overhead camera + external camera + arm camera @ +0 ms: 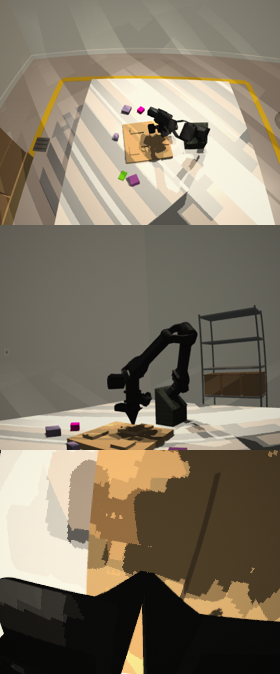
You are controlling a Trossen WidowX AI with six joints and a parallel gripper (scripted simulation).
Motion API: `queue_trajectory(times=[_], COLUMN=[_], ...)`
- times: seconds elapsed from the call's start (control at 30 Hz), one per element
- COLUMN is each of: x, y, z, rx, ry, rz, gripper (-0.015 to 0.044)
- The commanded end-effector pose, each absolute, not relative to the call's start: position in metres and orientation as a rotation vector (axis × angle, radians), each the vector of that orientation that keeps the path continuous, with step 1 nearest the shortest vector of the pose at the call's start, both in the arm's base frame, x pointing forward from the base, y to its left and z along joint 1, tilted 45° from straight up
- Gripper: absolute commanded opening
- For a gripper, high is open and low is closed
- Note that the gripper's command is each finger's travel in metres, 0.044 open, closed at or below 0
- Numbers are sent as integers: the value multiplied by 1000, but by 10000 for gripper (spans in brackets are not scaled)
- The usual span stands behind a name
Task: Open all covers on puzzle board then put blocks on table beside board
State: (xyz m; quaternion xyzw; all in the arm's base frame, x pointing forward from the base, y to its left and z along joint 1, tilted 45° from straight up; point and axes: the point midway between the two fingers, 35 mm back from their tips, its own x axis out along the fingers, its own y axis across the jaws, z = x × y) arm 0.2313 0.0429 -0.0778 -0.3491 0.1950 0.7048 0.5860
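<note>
Below the claw (150, 128) (133, 423) (145, 578), which points down with fingertips together and nothing between them, lies the puzzle board (133, 144) (79, 439) (117, 535): flat, square-ish, orange-tan wood, thin dark grooves, low raised wooden covers (124, 444). Five blocks sit on the table (95, 130) (37, 421) (30, 550), clear of the board. Beyond the claw's side of the board: magenta block (140, 109) (75, 426), greyish-purple block (126, 109) (53, 431) near it. Past the board's far edge from the arm base: small mauve block (116, 137) (73, 446). Across the board from the claw: green block (123, 175), purple block (133, 180) (177, 448) just beside it. Well contents unclear; arm shadow darkens much of the board. Exterior view crops the board's near corner.
</note>
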Motion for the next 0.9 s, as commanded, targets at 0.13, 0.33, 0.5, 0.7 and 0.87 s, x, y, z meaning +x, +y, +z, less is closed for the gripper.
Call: queue_trajectory(times=[0.13,0.33,0.5,0.7,0.87], x=[226,226,225,225,224], y=[50,52,54,58,62], z=[-85,-86,-83,-78,-75], rx=[-795,-794,-795,-796,-796], ry=[460,460,461,462,463], rz=[1650,1650,1650,1649,1649], gripper=[0,0,0,0,0])
